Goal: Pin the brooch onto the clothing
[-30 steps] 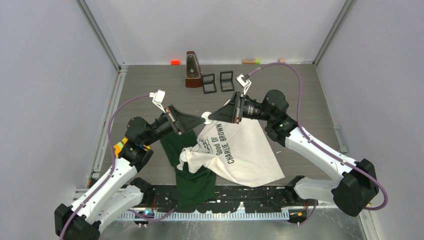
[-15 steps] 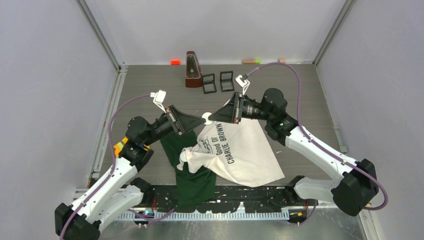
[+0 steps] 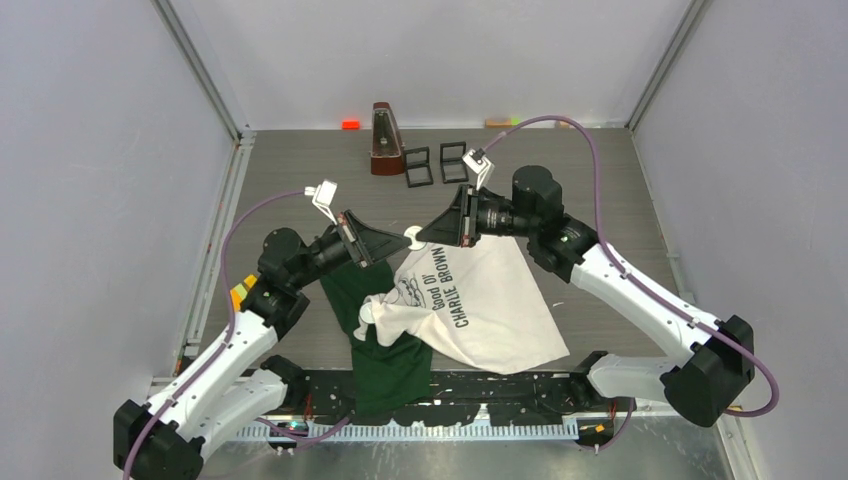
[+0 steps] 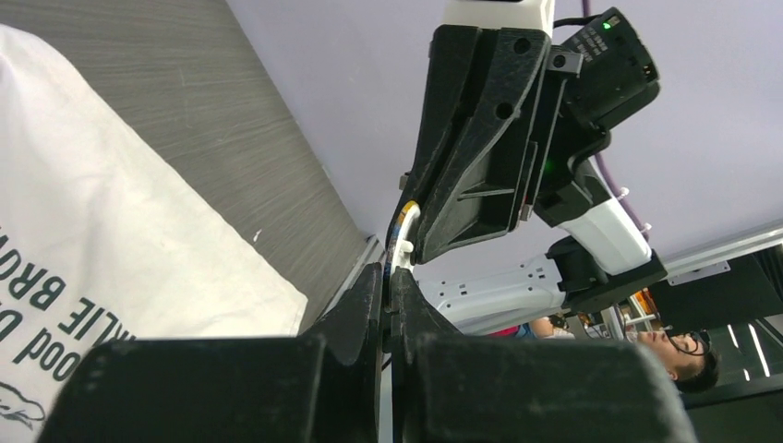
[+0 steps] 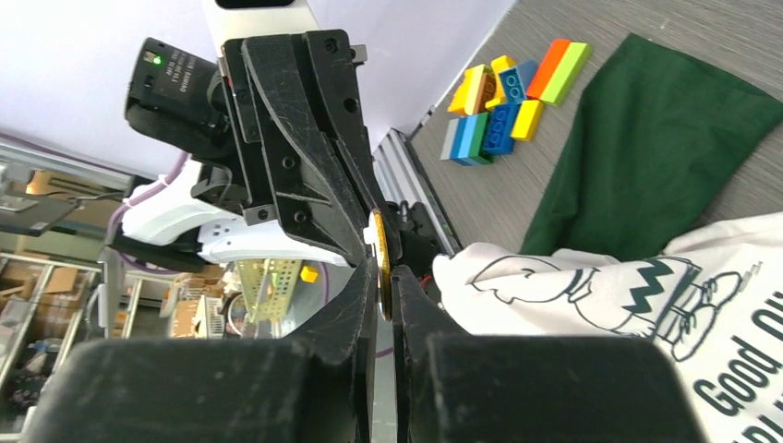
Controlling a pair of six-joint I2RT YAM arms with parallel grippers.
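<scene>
The brooch (image 3: 413, 236), a small white disc with a yellow edge, hangs in the air above the clothing's upper edge, between both grippers. My left gripper (image 3: 401, 240) is shut on it from the left; in the left wrist view the brooch (image 4: 403, 233) sticks out past the left gripper (image 4: 390, 279). My right gripper (image 3: 424, 235) is shut on its other side, with the brooch (image 5: 379, 247) edge-on in the right gripper (image 5: 382, 281). The clothing (image 3: 490, 300), a white T-shirt with green sleeves (image 3: 385, 355), lies crumpled on the table below.
A brown metronome (image 3: 385, 140) and two black square frames (image 3: 418, 167) (image 3: 453, 161) stand at the back. Coloured building blocks (image 5: 503, 101) lie by the left arm's base. Small blocks (image 3: 350, 124) sit along the back wall.
My right gripper's jaws have narrowed onto the brooch, and its arm has shifted slightly left. The left gripper has stayed shut on the brooch, barely moving.
</scene>
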